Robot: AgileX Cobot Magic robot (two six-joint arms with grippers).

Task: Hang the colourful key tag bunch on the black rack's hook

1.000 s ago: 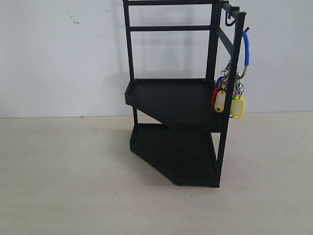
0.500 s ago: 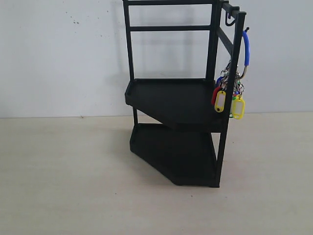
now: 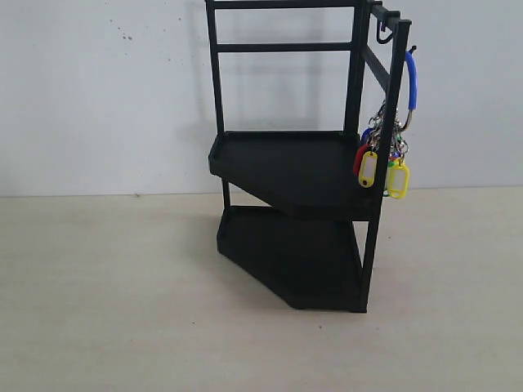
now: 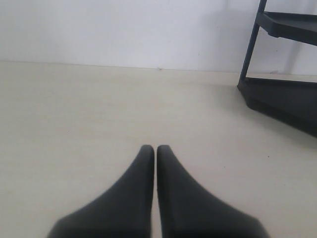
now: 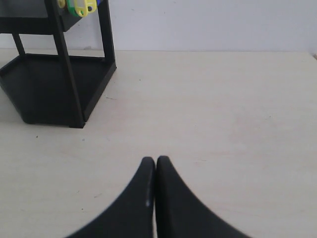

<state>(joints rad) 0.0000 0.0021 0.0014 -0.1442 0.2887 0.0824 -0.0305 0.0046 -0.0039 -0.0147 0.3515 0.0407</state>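
Note:
The black rack (image 3: pixel 294 175) stands on the table against the white wall. The colourful key tag bunch (image 3: pixel 384 159) hangs beside the rack's front corner post, its blue-sleeved ring (image 3: pixel 411 80) caught on the hook (image 3: pixel 412 51) near the post's top. Yellow tags dangle at the level of the upper tray. A corner of the bunch (image 5: pixel 79 7) shows in the right wrist view above the rack's lower tray (image 5: pixel 49 87). My left gripper (image 4: pixel 155 148) is shut and holds nothing, well above the bare table. My right gripper (image 5: pixel 155 160) is likewise shut and holds nothing. Neither gripper appears in the exterior view.
A second small hook (image 3: pixel 381 34) hangs under the rack's top side rail. The rack's base and a post (image 4: pixel 277 94) sit at the edge of the left wrist view. Pale tabletop (image 3: pixel 122 294) spreads around the rack up to the wall.

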